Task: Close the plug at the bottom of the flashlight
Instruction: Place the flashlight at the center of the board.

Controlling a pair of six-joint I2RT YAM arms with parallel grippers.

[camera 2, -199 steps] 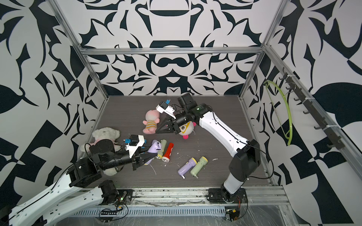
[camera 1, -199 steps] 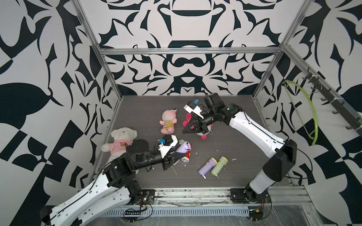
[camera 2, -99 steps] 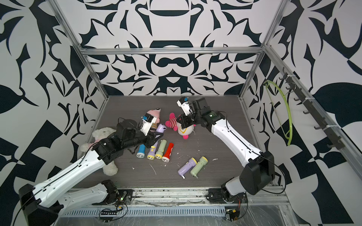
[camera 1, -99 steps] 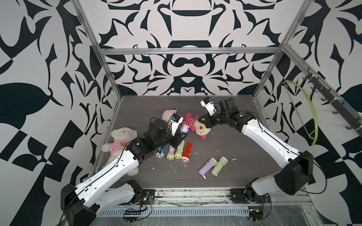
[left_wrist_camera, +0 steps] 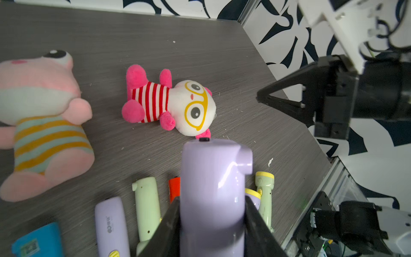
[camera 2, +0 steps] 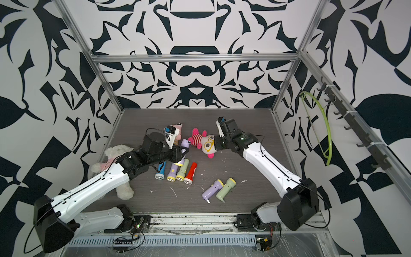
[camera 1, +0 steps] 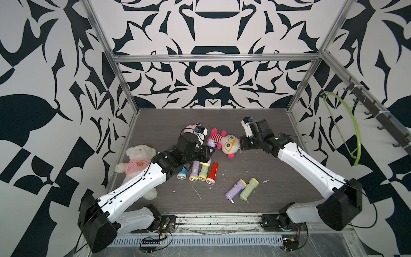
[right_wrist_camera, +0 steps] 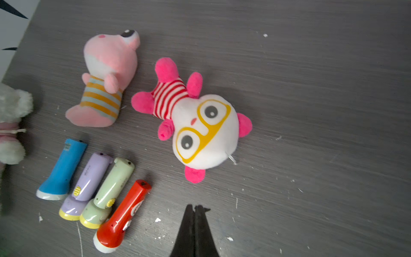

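Noted left arm stretched farther toward mid-table than a second ago. Noted right arm drawn back rightward, off the toys. Found everything resting on dark grey table. Saw left gripper clamped on the lilac flashlight, fingers pressing both sides of the barrel. Flashlight held up over the tails of the row lying below, tail end aimed toward the back of the table. Saw right gripper fingers pressed together with nothing between, tip just beside the head of the glasses doll in a top view. Cannot tell contact there. Logged white teddy bear at the left wall, partly under the left arm. Logged pink striped plush just beside the doll, near the back of the left gripper. Counted a row of four on the table, lenses toward the front: blue flashlight, second lilac flashlight, green flashlight, red flashlight, touching side by side. Counted a separate pair nearer the front: lilac one and green one. Spotted a small dark spot on the tail end of the held flashlight. Plug state there too small to tell.
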